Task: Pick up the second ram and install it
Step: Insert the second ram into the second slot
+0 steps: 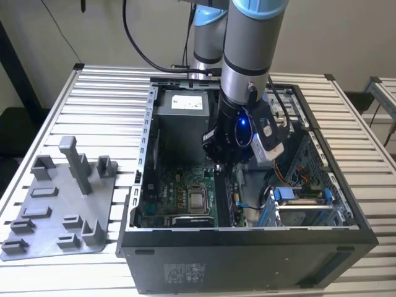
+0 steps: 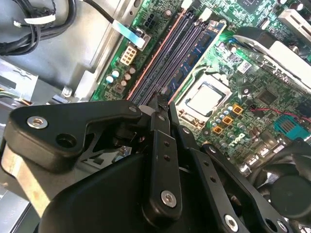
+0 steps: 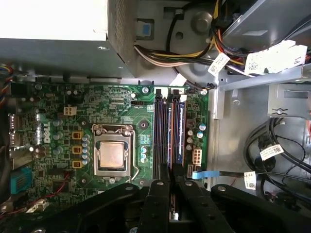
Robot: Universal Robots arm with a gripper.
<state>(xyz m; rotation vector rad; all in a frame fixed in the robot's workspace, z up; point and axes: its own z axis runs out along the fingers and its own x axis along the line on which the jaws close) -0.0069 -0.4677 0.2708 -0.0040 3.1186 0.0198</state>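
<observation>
My gripper hangs low inside the open computer case, over the memory slots of the green motherboard. The second ram shows edge-on as a thin dark blue strip. It runs along a slot straight out from the narrow gap between my fingers, which are shut on its near end. A matching blue module stands in the slot right beside it, with black chips on its face. In the exterior view the gripper reaches down next to the board.
The processor socket lies beside the slots. A grey power supply fills the case's far end, with cable bundles and a drive cage on the other side. A grey holder fixture sits on the slatted table at the exterior view's left.
</observation>
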